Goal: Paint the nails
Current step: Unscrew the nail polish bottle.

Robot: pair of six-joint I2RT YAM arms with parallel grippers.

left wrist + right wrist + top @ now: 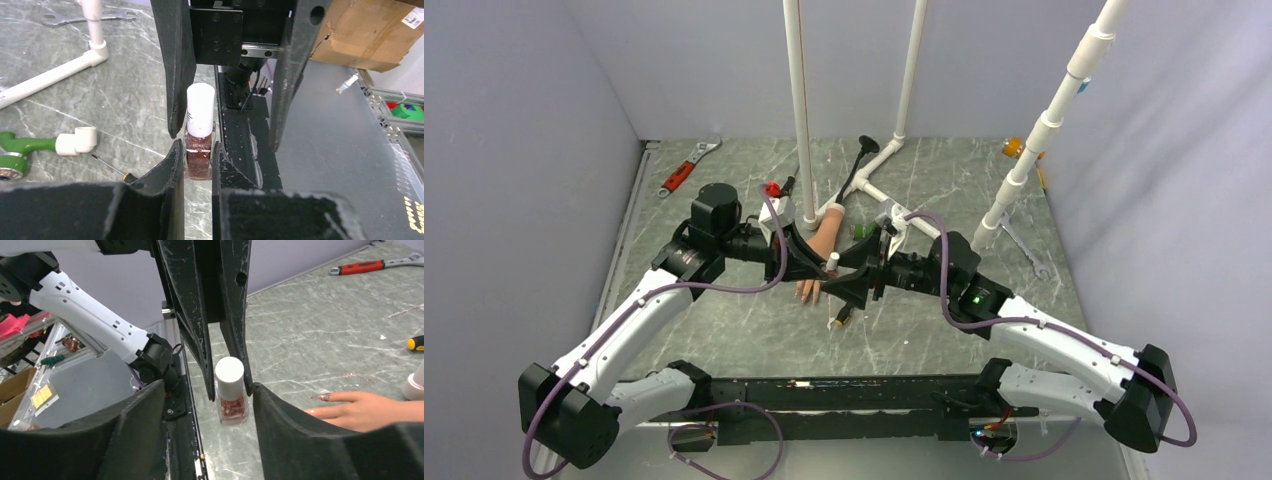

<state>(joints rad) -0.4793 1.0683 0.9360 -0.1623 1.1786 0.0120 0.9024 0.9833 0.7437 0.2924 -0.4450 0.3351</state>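
A nail polish bottle point(198, 156) with red glitter polish and a white cap point(200, 109) hangs upright above the table. My left gripper point(198, 150) is shut on its glass body. My right gripper point(209, 388) stands open, its fingers point(173, 65) straddling the cap without pinching it. In the top view both grippers meet over the peach mannequin hand point(822, 244), with the bottle point(832, 263) between them. The right wrist view shows the hand point(362, 410) lying flat to the right. One of the nails point(324, 396) carries glitter, and another point(310, 411) looks pale.
White PVC pipes point(800, 110) stand behind the hand, and another point(1039, 135) rises at the right. A red-handled wrench point(682, 172) lies back left and a spanner point(1027, 252) at the right. A small screwdriver point(842, 318) sits by the fingertips. A green fitting point(25, 146) lies nearby.
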